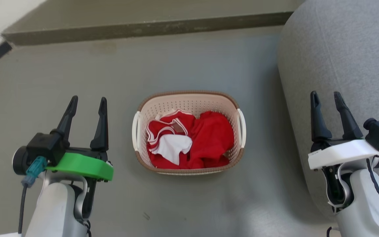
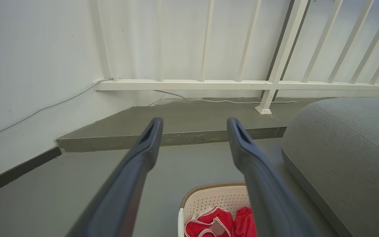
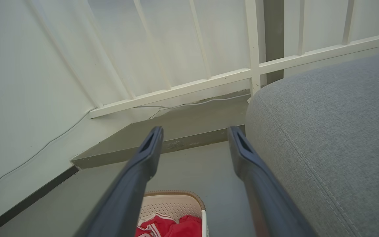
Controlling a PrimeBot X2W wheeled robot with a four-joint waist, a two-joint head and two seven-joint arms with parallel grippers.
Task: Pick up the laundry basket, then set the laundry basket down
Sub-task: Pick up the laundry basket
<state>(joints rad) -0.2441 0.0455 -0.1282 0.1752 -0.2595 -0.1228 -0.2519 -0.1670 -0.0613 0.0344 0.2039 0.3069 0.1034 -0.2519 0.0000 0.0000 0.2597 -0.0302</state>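
The laundry basket (image 1: 189, 98) stands on the grey floor in the middle of the head view. It is cream, perforated, brown-rimmed, with a white loop handle on each short side, and holds red and white clothes (image 1: 189, 141). My left gripper (image 1: 88, 100) is open, well to the basket's left and apart from it. My right gripper (image 1: 326, 95) is open, far to the right over a grey cushion. The left wrist view catches the basket (image 2: 214, 197) at the bottom between the fingers; in the right wrist view the basket (image 3: 173, 204) sits low and left of centre.
A large grey upholstered cushion (image 1: 341, 59) fills the right side, close to the basket's right handle. A raised concrete step (image 1: 143, 28) runs along the far side, with a white railing (image 2: 209, 85) and a cable behind it. A white wall (image 2: 28, 65) stands at the left.
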